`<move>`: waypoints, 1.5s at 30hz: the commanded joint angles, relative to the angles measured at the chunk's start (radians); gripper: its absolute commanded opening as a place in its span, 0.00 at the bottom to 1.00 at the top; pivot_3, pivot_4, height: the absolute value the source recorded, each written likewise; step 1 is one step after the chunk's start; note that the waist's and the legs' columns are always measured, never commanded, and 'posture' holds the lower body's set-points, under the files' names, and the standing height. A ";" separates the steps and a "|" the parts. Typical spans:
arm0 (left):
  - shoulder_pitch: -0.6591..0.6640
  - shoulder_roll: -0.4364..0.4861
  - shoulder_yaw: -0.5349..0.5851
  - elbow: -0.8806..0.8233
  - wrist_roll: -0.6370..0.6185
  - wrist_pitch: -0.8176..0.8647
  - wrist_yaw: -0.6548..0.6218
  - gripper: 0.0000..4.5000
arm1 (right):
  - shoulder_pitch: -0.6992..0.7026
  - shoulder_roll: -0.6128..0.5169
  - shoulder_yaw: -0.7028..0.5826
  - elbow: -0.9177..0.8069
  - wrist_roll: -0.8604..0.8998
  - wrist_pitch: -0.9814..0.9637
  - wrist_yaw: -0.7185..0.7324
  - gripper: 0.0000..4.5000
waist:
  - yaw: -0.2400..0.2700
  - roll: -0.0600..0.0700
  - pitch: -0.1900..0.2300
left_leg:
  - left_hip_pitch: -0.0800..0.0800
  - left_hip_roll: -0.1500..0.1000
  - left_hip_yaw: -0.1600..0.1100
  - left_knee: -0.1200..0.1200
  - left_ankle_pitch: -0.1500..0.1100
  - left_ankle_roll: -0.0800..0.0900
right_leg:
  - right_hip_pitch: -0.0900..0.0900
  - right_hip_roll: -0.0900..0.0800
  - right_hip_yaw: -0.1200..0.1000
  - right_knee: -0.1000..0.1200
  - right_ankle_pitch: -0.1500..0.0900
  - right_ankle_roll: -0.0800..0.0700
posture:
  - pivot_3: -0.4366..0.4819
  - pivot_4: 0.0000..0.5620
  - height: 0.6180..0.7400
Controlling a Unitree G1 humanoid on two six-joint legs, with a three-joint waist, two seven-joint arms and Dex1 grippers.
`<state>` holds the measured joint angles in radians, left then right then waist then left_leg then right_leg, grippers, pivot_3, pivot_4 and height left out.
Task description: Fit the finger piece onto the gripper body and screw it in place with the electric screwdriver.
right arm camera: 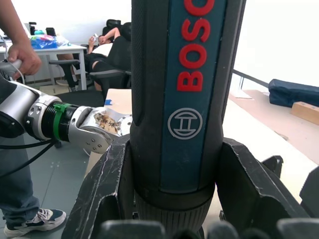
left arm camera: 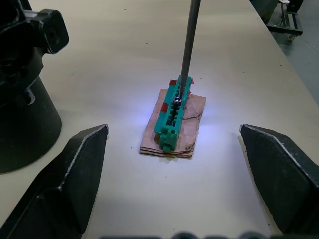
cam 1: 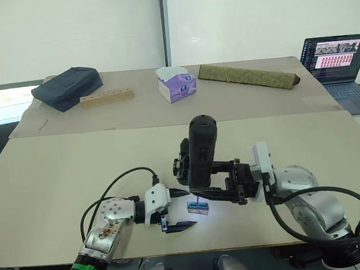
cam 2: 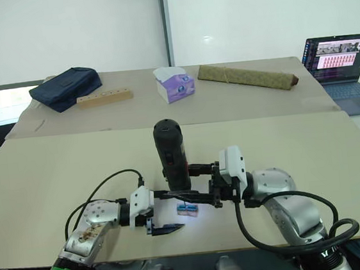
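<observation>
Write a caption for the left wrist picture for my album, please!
Thin metal screwdriver bit touching a screw on the green block, between open black fingers.

Pretty tight in the middle: the electric screwdriver (cam 1: 203, 150) stands upright with its bit on the green-and-brown block (left arm camera: 174, 119), the gripper body (cam 1: 184, 163) just behind it. Open table (cam 1: 56, 180) spreads wide around that cluster, with the clutter well back.
</observation>
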<state>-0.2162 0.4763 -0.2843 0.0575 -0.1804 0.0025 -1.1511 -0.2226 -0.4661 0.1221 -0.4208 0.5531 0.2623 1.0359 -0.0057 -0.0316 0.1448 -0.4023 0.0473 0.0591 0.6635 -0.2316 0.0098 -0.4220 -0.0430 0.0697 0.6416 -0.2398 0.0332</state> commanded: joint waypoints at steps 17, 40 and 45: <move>0.025 0.009 -0.024 -0.009 0.013 0.032 0.007 0.99 | -0.020 0.013 -0.012 -0.013 0.010 -0.032 -0.001 0.42 | -0.001 0.000 0.000 | 0.000 0.000 0.000 0.000 0.000 0.000 | 0.000 0.000 0.000 0.000 0.000 0.000 | 0.48 0.27 1.00; 0.022 0.001 -0.026 0.003 0.014 0.032 0.010 0.99 | -0.036 0.002 -0.012 -0.006 0.010 -0.023 0.005 0.42 | -0.001 0.000 0.000 | 0.000 0.000 0.000 0.000 0.000 0.000 | 0.000 0.000 0.000 0.000 0.000 0.000 | 0.48 0.27 1.00; 0.025 -0.003 -0.026 0.003 0.012 0.033 0.014 0.99 | -0.028 -0.004 -0.001 -0.008 -0.010 -0.027 0.002 0.42 | -0.001 0.000 0.000 | 0.000 0.000 0.000 0.000 0.000 0.000 | 0.000 0.000 0.000 0.000 0.000 0.000 | 0.48 0.27 1.00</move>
<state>-0.2135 0.4803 -0.2841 0.0441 -0.1803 0.0234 -1.1431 -0.2320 -0.4638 0.1259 -0.3990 0.5490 0.2623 1.0380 -0.0067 -0.0315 0.1446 -0.4021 0.0472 0.0592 0.6635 -0.2316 0.0098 -0.4218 -0.0430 0.0698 0.6419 -0.2398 0.0332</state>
